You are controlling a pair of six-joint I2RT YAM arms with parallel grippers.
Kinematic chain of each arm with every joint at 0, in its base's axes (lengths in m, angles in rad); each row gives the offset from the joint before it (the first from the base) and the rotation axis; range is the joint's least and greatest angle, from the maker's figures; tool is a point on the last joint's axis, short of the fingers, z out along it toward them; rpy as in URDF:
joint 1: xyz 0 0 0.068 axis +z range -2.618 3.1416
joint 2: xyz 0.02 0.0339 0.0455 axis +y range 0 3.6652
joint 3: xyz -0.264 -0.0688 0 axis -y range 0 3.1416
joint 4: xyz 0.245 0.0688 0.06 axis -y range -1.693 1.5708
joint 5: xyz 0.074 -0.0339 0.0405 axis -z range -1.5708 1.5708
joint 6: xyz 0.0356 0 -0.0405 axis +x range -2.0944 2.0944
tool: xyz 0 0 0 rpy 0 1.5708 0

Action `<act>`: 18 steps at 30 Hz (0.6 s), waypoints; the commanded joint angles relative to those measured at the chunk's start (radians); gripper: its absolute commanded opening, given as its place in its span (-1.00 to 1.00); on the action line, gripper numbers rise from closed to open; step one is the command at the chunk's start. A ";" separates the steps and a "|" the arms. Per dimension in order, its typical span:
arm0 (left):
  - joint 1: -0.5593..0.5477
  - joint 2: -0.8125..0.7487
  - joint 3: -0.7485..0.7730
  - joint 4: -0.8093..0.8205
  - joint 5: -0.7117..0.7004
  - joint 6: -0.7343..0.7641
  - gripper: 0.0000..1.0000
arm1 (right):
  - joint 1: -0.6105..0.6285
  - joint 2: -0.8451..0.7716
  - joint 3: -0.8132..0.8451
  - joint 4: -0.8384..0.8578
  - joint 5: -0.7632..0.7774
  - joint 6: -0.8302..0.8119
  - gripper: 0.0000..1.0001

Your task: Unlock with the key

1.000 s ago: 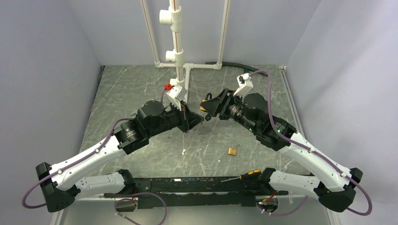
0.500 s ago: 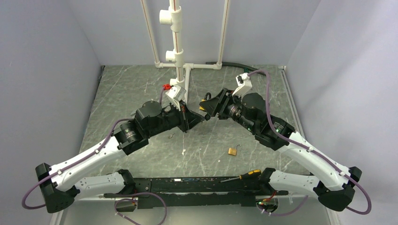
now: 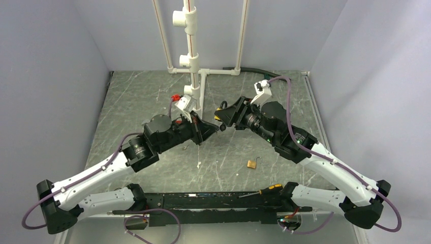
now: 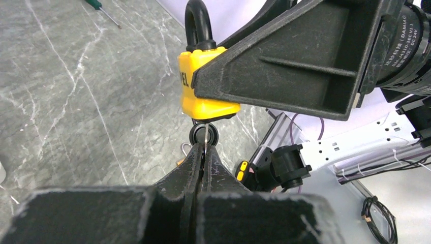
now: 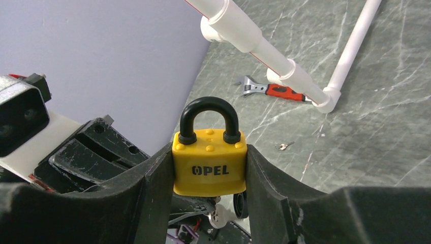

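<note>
Presently, left claw [image 4: 205, 150]: fingers pressed together, pinching the key [image 4: 205, 141] by its lower part. Only a thin silver edge of the blade shows above the fingertips. It points straight up at the underside of the yellow padlock [image 4: 202, 81], where it crosses a small black ring [image 4: 195, 135]. Depth of entry into the lock: cannot tell.

Right claw [image 5: 208, 149]: closed on the yellow padlock, one finger flat against each side of the body. The lock is upright, "OPEL" lettering facing the right wrist camera. Black shackle [image 5: 208, 109] is seated in the body at both legs. In this view the bright end of the key shows just below the body, with the black ring beside it.

Top view: the two claws meet tip to tip above the middle of the bench [image 3: 142, 101], with lock and key held clear of the surface. Left arm comes in from the lower left, right arm from the lower right.

Surroundings:
- White pipe frame [image 3: 192, 61] stands at the far side of the bench, just behind the claws.
- Red-handled wrench [image 5: 274, 91] lies on the bench at the foot of the frame.
- Small brass padlock [image 3: 251, 163], shackle swung open, lies on the bench nearer the arm bases, well apart from the claws.
- Screwdriver [image 3: 264, 191] with black-and-yellow handle rests at the near edge, by the right arm's base.
</note>
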 commanded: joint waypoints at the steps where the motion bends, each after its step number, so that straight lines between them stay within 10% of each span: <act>1: 0.007 -0.070 -0.027 0.145 -0.151 -0.007 -1.00 | 0.010 -0.010 0.004 0.019 0.002 0.079 -1.00; 18: 0.006 -0.044 0.013 0.117 -0.187 0.029 -1.00 | 0.072 0.064 0.013 0.041 0.044 0.111 -1.00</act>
